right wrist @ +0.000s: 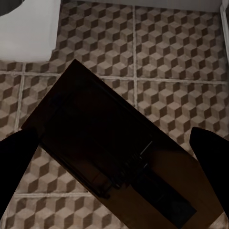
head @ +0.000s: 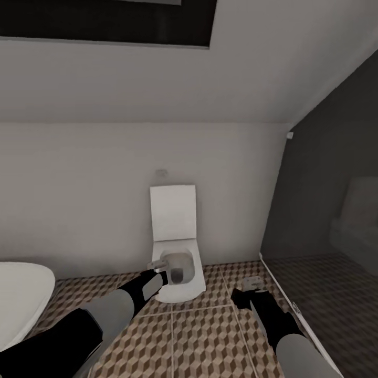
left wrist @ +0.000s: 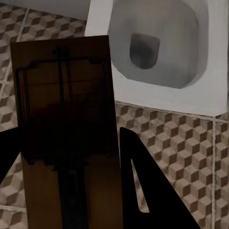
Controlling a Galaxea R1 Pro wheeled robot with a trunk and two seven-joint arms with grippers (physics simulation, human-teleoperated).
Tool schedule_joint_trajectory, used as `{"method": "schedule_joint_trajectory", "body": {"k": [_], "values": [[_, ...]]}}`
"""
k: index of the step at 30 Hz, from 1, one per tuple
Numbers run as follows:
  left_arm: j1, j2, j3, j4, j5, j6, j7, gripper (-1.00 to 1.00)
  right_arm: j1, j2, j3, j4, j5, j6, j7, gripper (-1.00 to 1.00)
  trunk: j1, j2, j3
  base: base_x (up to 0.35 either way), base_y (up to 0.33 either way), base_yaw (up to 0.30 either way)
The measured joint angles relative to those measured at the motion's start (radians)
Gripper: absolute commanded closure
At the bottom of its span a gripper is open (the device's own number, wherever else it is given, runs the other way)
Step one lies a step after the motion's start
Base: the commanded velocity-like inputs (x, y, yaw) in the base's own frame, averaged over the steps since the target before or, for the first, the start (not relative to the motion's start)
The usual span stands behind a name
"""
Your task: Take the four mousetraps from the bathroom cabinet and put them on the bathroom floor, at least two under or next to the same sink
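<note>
— What is in front of you?

— The bathroom floor (head: pixel 210 341), tiled in brown, beige and white cubes, runs up to a pale wall. A white toilet (head: pixel 176 247) stands against that wall with its lid raised, and I place everything else by it. The curved white rim of a bathtub (head: pixel 21 299) sits off to the toilet's left. To the toilet's right a dark glass partition (head: pixel 325 210) closes off the corner.

— And your arms?

— Both reach out over the tiles. My left gripper (head: pixel 157 268) hangs just at the toilet bowl's front left edge; my right gripper (head: pixel 252 286) is beside the toilet's right side, near the foot of the partition.

— Are they carrying anything?

— Yes. My left pincer is clamped on a mousetrap (left wrist: pixel 67 138), the wooden board standing between the fingers (left wrist: pixel 148 191) with its dark wire frame facing the wrist camera, the toilet bowl beyond it. My right pincer grips another mousetrap (right wrist: pixel 114 157), which lies slantwise across the wrist camera above the tiles, its spring wire showing near the middle.
</note>
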Motion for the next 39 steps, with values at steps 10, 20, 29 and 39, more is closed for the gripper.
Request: {"method": "schedule_joint_trajectory", "body": {"k": [10,20,29,39], "values": [[0.000,0.000,0.001,0.001,-0.001,0.000,0.001,1.00,0.000,0.000,0.000,0.000,0.000,0.000,0.000,1.00,0.000,0.000,0.000,0.235,0.000,0.107],[0.000,0.000,0.000,0.002,-0.005,0.000,0.002,1.00,0.000,0.000,0.000,-0.001,0.000,0.000,0.002,1.00,0.001,0.000,0.000,0.016,0.000,0.074],[0.000,0.001,0.003,0.007,-0.010,-0.001,0.004,1.00,0.000,0.000,0.000,-0.001,-0.001,0.000,0.002,1.00,0.001,0.000,0.000,0.000,0.000,0.002],[0.000,0.001,0.003,0.007,-0.010,0.000,0.002,1.00,0.000,0.000,0.001,0.000,0.000,-0.001,0.000,1.00,0.001,0.000,0.000,0.000,0.000,0.135]]}}
